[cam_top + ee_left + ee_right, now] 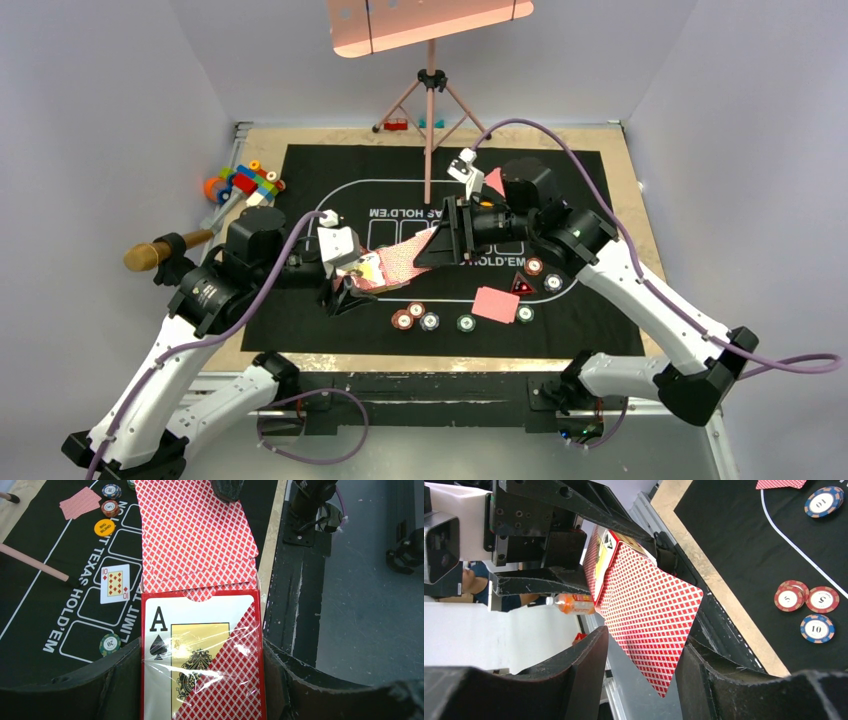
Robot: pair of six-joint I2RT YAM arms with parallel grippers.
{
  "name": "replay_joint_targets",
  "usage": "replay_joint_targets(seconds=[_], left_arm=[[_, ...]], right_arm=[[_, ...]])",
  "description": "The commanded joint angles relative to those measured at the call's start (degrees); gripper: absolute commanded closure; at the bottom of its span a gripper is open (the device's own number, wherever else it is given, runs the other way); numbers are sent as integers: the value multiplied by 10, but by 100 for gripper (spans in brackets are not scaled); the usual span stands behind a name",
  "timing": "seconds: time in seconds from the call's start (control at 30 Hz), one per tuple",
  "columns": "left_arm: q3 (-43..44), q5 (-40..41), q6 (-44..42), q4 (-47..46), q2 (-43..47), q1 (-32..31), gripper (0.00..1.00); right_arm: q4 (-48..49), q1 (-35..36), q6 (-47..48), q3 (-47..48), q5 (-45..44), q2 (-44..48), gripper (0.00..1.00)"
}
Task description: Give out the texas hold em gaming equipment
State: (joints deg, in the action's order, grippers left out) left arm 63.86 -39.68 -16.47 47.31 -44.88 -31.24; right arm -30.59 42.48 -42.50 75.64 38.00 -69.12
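Observation:
My left gripper (350, 285) (202, 655) is shut on a red card box (202, 665) printed with an ace of spades. It holds the box above the mat's near left part. Pink-red-backed cards (195, 535) (649, 615) fan out of its open end. My right gripper (440, 245) (644, 650) is open, with one finger on each side of those cards. A ten of diamonds (115, 583) lies face up. Striped chips (416, 315) (817, 628), an orange button (104, 527), a face-down card (495, 304) and the dark triangle (520, 287) lie on the mat.
The black printed mat (330, 170) covers the wooden table. Colourful toy blocks (245, 183) and a wooden-handled tool (160, 250) lie at the left edge. A pink tripod (430, 110) stands at the back middle, with one leg over the mat (35, 562).

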Motion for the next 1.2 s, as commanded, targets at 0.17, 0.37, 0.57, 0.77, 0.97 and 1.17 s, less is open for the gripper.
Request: replay_joint_targets(seconds=[0.17,0.37,0.57,0.77,0.97,1.17], left_arm=[[7,-18,12,-39,6,3,100],[7,-19,14,-41,6,3,100],[6,-21,15,-40,8,2,100],[9,-20,17,-41,7,3,100],[10,-20,16,-40,7,3,100],[10,-18,17,-40,8,3,100]], right_arm=[[-48,3,55,67,-41,-16,46],[-65,3,63,95,-53,-15,43],[-72,3,67,102,-57,-16,43],[-57,13,57,104,-52,-27,43],[-66,34,59,138,-80,-39,43],[-61,53,55,139,-105,-48,44]])
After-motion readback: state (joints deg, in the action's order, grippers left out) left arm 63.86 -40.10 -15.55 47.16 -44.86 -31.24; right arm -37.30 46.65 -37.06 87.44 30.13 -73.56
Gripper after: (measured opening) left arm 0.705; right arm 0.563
